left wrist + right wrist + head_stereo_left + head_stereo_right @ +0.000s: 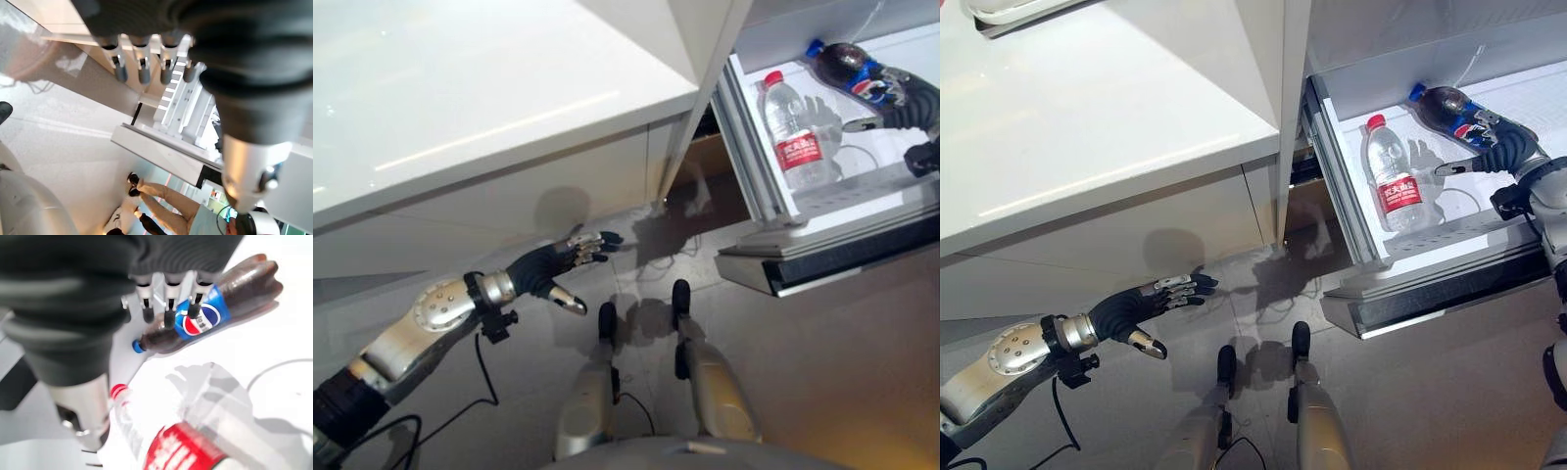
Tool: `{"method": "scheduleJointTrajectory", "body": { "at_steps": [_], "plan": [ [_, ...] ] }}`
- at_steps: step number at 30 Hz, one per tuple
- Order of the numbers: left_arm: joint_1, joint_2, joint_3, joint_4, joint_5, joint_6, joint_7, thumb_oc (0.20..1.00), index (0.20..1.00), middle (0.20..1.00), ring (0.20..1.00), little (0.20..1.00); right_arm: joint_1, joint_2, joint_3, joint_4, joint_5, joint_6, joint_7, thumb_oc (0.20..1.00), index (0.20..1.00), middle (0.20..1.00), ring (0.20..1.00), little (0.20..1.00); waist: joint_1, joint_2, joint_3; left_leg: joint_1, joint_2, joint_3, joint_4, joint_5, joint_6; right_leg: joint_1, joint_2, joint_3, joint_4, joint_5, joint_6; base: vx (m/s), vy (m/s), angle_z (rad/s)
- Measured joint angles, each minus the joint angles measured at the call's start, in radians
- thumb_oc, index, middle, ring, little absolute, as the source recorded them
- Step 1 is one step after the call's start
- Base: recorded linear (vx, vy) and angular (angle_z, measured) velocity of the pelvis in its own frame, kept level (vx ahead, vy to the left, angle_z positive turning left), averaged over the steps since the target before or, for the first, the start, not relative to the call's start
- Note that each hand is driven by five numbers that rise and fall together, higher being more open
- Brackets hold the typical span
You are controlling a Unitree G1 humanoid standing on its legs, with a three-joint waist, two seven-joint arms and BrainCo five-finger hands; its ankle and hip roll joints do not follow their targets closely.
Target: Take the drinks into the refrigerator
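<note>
white refrigerator drawer point(1449, 230) holds a water bottle point(1393, 176) and cola bottle point(1454, 113); right hand point(1498, 152) hovers slack-fingered just above the cola, likely about to grasp it; left hand point(1141, 304) idles, fingers relaxed.

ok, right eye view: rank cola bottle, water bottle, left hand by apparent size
1. Left hand.
2. Water bottle and cola bottle, lying in the fridge drawer, look about alike; the right hand hides part of the cola.
</note>
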Motion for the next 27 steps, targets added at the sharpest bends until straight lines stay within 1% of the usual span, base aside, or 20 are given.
{"method": "scheduleJointTrajectory", "body": {
  "at_steps": [8,11,13,15,21,23,24,25,26,27],
  "plan": [
    [-0.023,-0.006,0.000,0.000,0.000,0.000,0.000,1.000,1.000,1.000,1.000,1.000,0.003,0.002,0.002,-0.010,0.002,0.000,0.000,1.000,1.000,1.000,1.000,1.000,-0.001,0.001,0.000,0.006,-0.001,-0.002,0.013,0.000,0.000,0.013,-0.004,0.000,0.000,0.002,-0.003,0.00,0.000,0.00],
    [-0.038,-0.022,0.001,0.002,0.000,0.000,0.000,1.000,1.000,1.000,1.000,1.000,0.025,0.010,-0.008,-0.056,0.035,0.000,-0.005,1.000,1.000,1.000,1.000,1.000,-0.005,0.001,0.000,0.016,-0.001,-0.003,0.014,0.000,0.000,0.023,-0.004,-0.001,0.000,0.004,-0.006,0.00,0.000,0.00],
    [-0.040,-0.043,0.002,0.000,0.000,-0.001,0.000,1.000,1.000,1.000,1.000,1.000,0.080,0.013,-0.051,-0.124,0.078,-0.001,-0.005,1.000,1.000,1.000,1.000,1.000,-0.005,0.001,0.000,0.032,0.000,-0.004,0.014,0.000,0.000,0.040,-0.003,-0.002,0.000,0.004,-0.006,0.00,0.000,0.00],
    [-0.039,-0.045,0.002,0.001,0.000,-0.001,0.000,1.000,1.000,1.000,1.000,1.000,0.118,0.013,-0.093,-0.191,0.124,-0.005,-0.005,1.000,1.000,1.000,1.000,1.000,-0.019,0.000,0.000,0.042,0.000,-0.011,0.014,0.000,0.000,0.055,-0.004,-0.004,-0.001,0.004,-0.006,0.03,0.008,0.08],
    [-0.040,-0.046,0.003,0.000,-0.001,0.000,-0.001,1.000,1.000,1.000,1.000,1.000,0.141,0.000,-0.132,-0.256,0.167,-0.008,-0.006,1.000,1.000,1.000,1.000,1.000,-0.033,-0.001,-0.001,0.057,-0.001,-0.013,0.021,0.000,-0.001,0.073,-0.002,-0.006,0.000,0.009,-0.012,0.01,0.011,0.01],
    [-0.036,-0.046,0.004,0.001,-0.001,0.000,-0.002,1.000,1.000,1.000,1.000,1.000,0.163,-0.042,-0.146,-0.336,0.180,-0.014,-0.012,1.000,1.000,1.000,1.000,1.000,-0.045,-0.001,-0.002,0.058,-0.001,-0.013,0.023,0.001,-0.002,0.075,-0.001,-0.005,-0.001,0.011,-0.015,0.04,0.032,0.00],
    [-0.036,-0.047,0.004,0.001,-0.001,0.000,-0.002,1.000,1.000,1.000,1.000,1.000,0.170,-0.049,-0.155,-0.354,0.182,-0.018,-0.012,1.000,1.000,1.000,1.000,1.000,-0.049,-0.001,-0.002,0.058,0.000,-0.014,0.023,0.001,-0.002,0.076,-0.001,-0.006,-0.001,0.011,-0.015,0.04,0.034,-0.01],
    [-0.036,-0.049,0.008,0.001,-0.001,0.000,-0.003,1.000,1.000,1.000,1.000,1.000,0.190,-0.070,-0.179,-0.389,0.199,-0.025,-0.012,1.000,1.000,1.000,1.000,1.000,-0.054,-0.002,-0.002,0.061,-0.001,-0.012,0.024,0.000,-0.002,0.078,0.000,-0.004,0.000,0.011,-0.015,0.04,0.025,-0.04],
    [-0.034,-0.053,0.021,0.001,-0.001,0.000,-0.003,1.000,1.000,1.000,1.000,1.000,0.227,-0.077,-0.233,-0.419,0.210,-0.033,-0.013,1.000,1.000,1.000,1.000,1.000,-0.053,-0.002,-0.002,0.068,0.000,-0.011,0.024,0.000,-0.003,0.083,0.001,-0.002,0.000,0.011,-0.016,0.04,0.032,-0.06],
    [-0.033,-0.056,0.031,0.001,-0.001,0.000,-0.003,1.000,1.000,1.000,1.000,1.000,0.250,-0.083,-0.259,-0.441,0.216,-0.036,-0.014,1.000,1.000,1.000,1.000,1.000,-0.053,-0.002,-0.002,0.072,0.000,-0.010,0.023,0.000,-0.003,0.086,0.001,-0.001,0.000,0.011,-0.016,0.03,0.021,-0.07]
  ]
}}
